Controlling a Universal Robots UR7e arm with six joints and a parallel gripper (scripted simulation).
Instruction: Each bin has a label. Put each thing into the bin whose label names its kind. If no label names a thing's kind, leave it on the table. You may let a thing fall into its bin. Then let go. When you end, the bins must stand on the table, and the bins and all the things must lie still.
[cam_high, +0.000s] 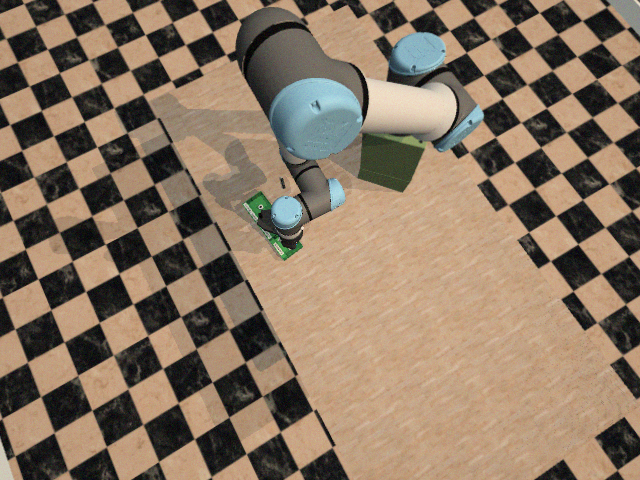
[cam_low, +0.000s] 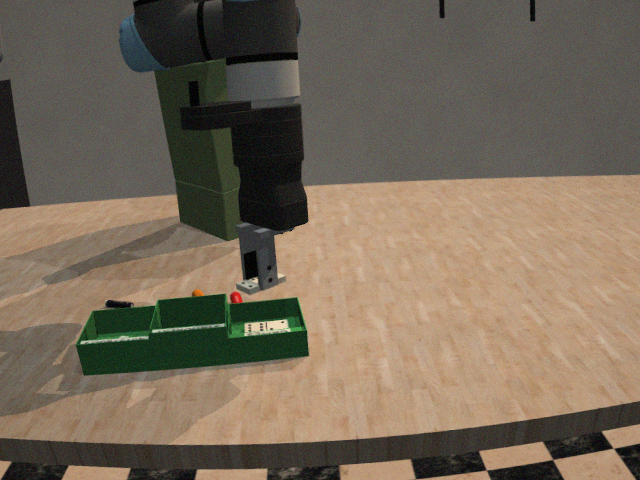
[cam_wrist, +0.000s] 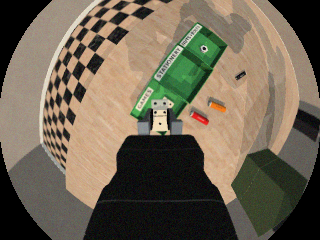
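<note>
My gripper (cam_low: 260, 283) (cam_wrist: 160, 114) is shut on a white domino (cam_low: 248, 286) (cam_wrist: 160, 119), held flat above the GAMES end of the green three-part bin row (cam_low: 191, 352) (cam_wrist: 185, 77). Its labels read GAMES (cam_wrist: 144, 99), STATIONERY (cam_wrist: 168, 63) and, blurred, what looks like NUTS+BOLTS (cam_wrist: 191, 35). Another domino (cam_low: 266, 326) lies in the GAMES bin. A metal nut (cam_wrist: 204, 48) (cam_high: 260, 206) lies in the far end bin. The middle bin looks empty. A red cylinder (cam_low: 236, 297) (cam_wrist: 199, 118) and an orange piece (cam_low: 197, 292) (cam_wrist: 217, 106) lie on the table beside the bins.
A small black object (cam_high: 282, 182) (cam_low: 119, 303) (cam_wrist: 241, 75) lies on the table near the nut's bin. A dark green block (cam_high: 388, 162) (cam_low: 204, 206) (cam_wrist: 270, 190) stands farther back under the arm. The table edge (cam_low: 361, 449) runs beyond the bins' label side.
</note>
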